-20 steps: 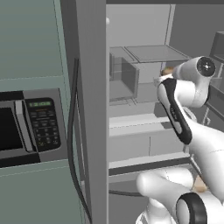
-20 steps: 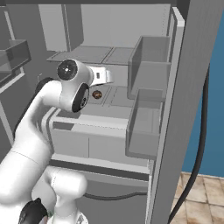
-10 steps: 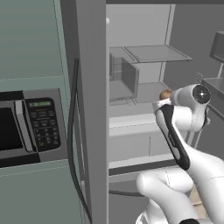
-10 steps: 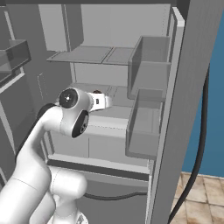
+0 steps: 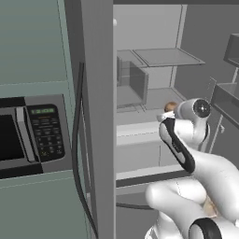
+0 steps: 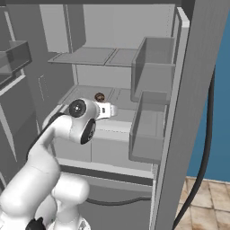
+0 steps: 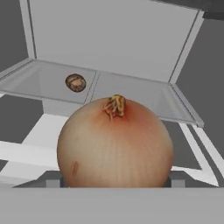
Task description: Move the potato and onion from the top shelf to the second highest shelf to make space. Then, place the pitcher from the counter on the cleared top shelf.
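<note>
In the hand view the onion (image 7: 114,146), a smooth orange-tan ball with a dry tip, sits close up between the jaws of my gripper (image 7: 114,183), which is shut on it. Past it, the dark mottled potato (image 7: 75,82) rests on the second highest shelf (image 7: 140,98), toward its left. The right base view shows the same potato (image 6: 99,97) just behind my hand (image 6: 108,110), which hovers at the front of that shelf. Above it is the top shelf (image 6: 90,56), bare. The pitcher and the counter are out of view.
The fridge stands open, with door bins (image 6: 150,130) on the right and its grey side wall (image 5: 98,116) on the left. A built-in microwave (image 5: 28,135) sits in the cabinet left of the fridge. Drawers (image 6: 108,148) lie under the second shelf.
My arm has come down from the height of the top shelf to the second highest shelf, carrying the onion. The potato has not moved.
</note>
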Robot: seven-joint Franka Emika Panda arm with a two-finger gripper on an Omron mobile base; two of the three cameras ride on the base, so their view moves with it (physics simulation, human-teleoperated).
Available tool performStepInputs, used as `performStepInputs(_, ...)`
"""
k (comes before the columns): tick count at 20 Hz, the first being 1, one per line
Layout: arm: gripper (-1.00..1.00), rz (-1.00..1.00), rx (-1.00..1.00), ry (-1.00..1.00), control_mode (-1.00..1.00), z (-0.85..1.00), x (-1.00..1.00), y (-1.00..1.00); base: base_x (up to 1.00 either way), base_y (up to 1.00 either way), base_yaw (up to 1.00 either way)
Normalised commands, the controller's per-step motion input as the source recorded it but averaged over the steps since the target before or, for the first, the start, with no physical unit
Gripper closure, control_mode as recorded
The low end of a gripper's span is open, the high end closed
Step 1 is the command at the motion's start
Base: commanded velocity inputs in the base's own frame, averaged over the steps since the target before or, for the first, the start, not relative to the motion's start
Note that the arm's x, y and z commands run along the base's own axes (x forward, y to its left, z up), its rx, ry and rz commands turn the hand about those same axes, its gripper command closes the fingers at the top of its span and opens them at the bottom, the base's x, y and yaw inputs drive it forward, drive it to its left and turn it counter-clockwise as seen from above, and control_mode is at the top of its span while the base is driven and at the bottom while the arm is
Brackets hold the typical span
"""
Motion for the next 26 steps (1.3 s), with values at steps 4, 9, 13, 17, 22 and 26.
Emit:
performStepInputs(4,1.00,0.00,0.11,0.00,-1.00,0.00,0.61,-0.26,0.00,0.00,0.00)
performStepInputs(9,1.00,0.00,0.12,0.01,-1.00,0.00,0.69,-0.32,0.00,0.00,0.00)
performStepInputs(13,1.00,0.00,0.08,0.04,-1.00,0.00,0.77,-0.19,0.00,0.00,0.00)
performStepInputs(17,1.00,0.00,0.00,0.06,-1.00,0.00,0.79,0.00,0.00,0.00,0.00)
performStepInputs(22,1.00,0.00,0.00,0.06,-1.00,-0.12,0.77,0.00,0.00,0.00,0.00)
performStepInputs(26,1.00,0.00,0.00,0.07,-1.00,-0.35,0.78,0.00,0.00,0.00,0.00)
